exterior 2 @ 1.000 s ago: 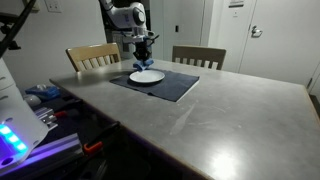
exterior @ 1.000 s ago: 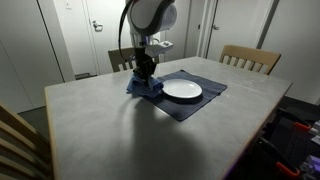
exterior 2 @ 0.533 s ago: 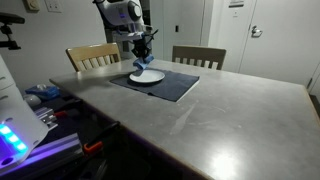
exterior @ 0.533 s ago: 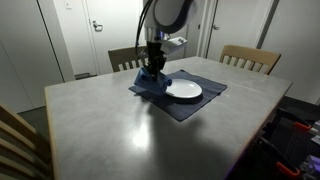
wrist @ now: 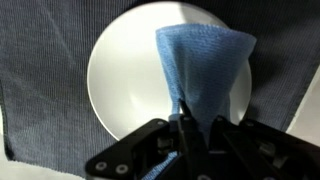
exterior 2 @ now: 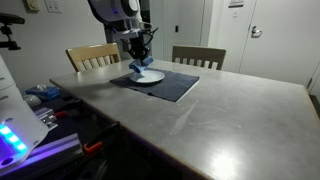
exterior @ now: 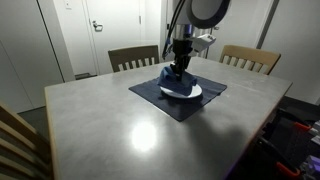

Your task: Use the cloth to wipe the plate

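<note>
Gripper (wrist: 185, 128) jaws clamped on the blue cloth (wrist: 205, 70), which hangs over the white plate (wrist: 125, 85) on the dark placemat (wrist: 45, 60). Judged step: the wiping pass. Next move calls for sweeping across the plate face under light pressure.

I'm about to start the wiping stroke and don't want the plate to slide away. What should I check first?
1. The gripper is shut on the blue cloth: ok.
2. The cloth hangs over the white plate: ok.
3. The plate lies wholly on the dark placemat: ok.
4. The cloth is pressed against the plate: cannot tell.
5. The placemat lies flat on the table: ok.
</note>
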{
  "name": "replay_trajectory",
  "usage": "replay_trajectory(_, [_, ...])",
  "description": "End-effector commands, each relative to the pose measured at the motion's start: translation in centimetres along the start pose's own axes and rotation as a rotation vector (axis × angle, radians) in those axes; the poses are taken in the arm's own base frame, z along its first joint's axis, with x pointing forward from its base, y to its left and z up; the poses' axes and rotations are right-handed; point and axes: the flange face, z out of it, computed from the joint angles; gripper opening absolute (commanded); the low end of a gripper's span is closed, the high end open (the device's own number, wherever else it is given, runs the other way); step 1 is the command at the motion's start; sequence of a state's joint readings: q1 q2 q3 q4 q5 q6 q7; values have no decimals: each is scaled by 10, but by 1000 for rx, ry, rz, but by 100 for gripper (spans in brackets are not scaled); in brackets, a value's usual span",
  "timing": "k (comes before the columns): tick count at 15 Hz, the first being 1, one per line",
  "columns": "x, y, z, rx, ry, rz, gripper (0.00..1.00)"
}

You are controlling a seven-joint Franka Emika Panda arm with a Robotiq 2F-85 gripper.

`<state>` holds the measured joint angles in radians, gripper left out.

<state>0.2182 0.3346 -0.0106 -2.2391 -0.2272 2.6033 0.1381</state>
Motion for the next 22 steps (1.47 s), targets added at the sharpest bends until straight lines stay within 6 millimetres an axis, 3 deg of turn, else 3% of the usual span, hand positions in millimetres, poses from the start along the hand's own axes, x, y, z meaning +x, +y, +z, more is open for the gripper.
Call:
replay_trajectory(1, [-41, 10, 6, 11, -7, -29, 3])
replay_trajectory(6, [-48, 15, 20, 31, 9, 1, 3])
replay_trajectory(14, [-16, 35, 28, 130, 94, 18, 3])
replay_trajectory(22, [20, 33, 60, 173, 43, 39, 3])
